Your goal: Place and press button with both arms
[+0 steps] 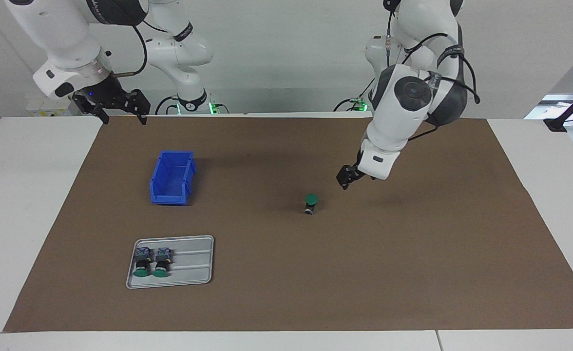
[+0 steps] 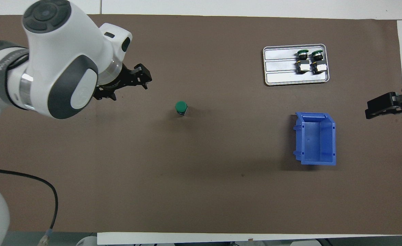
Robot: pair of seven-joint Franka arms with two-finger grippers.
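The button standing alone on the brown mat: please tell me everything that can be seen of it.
The button is small, with a round green cap on top, a black collar under it and a blue-grey block at the bottom. It looks like plastic. It stands upright on the brown mat, near the middle of the table, cap upward. Nothing touches it but the mat. The left gripper is up in the air beside it, toward the left arm's end, and holds nothing.
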